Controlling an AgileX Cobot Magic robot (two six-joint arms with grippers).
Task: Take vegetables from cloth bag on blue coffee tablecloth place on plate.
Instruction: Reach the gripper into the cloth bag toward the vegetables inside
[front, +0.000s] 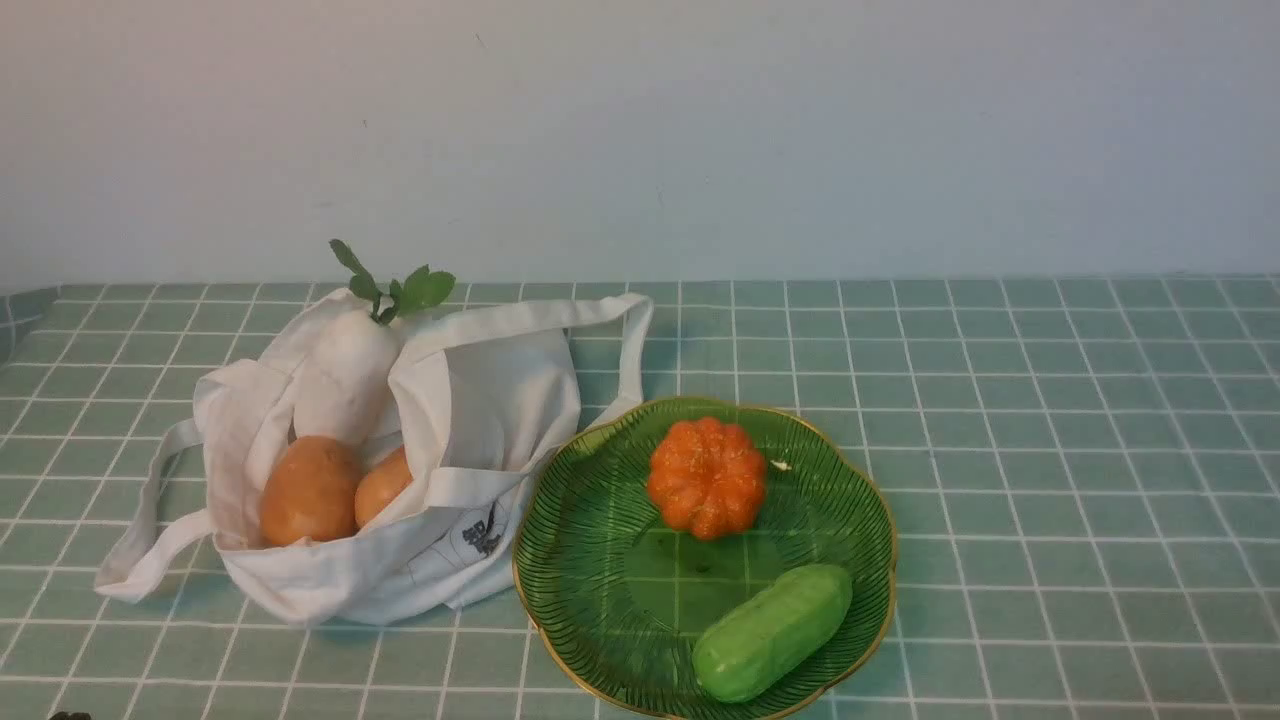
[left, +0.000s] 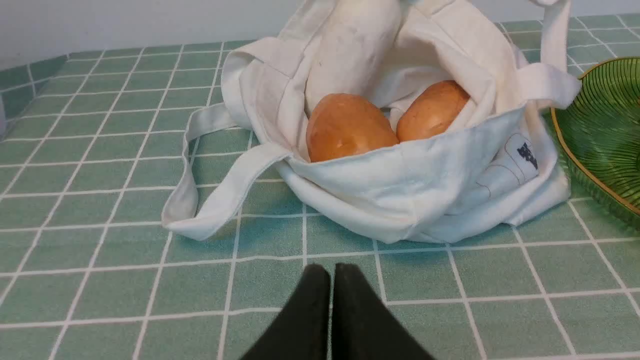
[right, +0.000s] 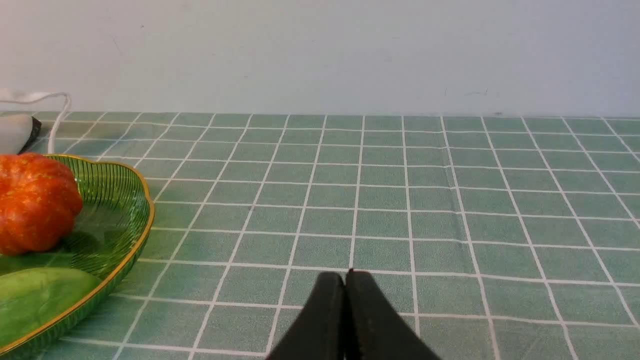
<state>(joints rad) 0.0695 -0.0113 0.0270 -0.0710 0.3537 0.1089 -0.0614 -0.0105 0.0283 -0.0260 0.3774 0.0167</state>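
While both claws are hanging low over the bench with their black tips pressed together, the smooth white oblong radish (front: 345, 375) is lying inside the soft white fabric cloth bag (front: 490, 400). It is leaning against the bag's far wall with its small green leaves poking out toward twelve o'clock. Two orange-brown potatoes (front: 310, 490) are crowding the bag's mouth in front of the radish, against its lower end. The bag is sitting on the teal, white-gridded tablecloth (front: 1000, 400) at about ten o'clock from the round translucent green plate (front: 600, 570) with its scalloped gold rim. The bag's near corner is lying just beside that rim, perhaps touching it. On the plate, a ribbed orange pumpkin (front: 706, 478) is taking the twelve o'clock side and a green cucumber (front: 772, 632) the five o'clock side, leaving the nine o'clock side bare.

The left claw (left: 331, 272) is pinched fully together, gripping nothing, and facing the bag from its six o'clock side, apart from the cloth. The right claw (right: 345, 277) is likewise closed and empty, facing bare cloth at three o'clock from the plate.

The work appears to be sitting at the reaching step, since the radish is not yet gripped. The next move is calling for the left claw to spread wide, pass over the potatoes and close across the radish's thick middle. Its skin looks slippery, and loose cloth folds could get caught.
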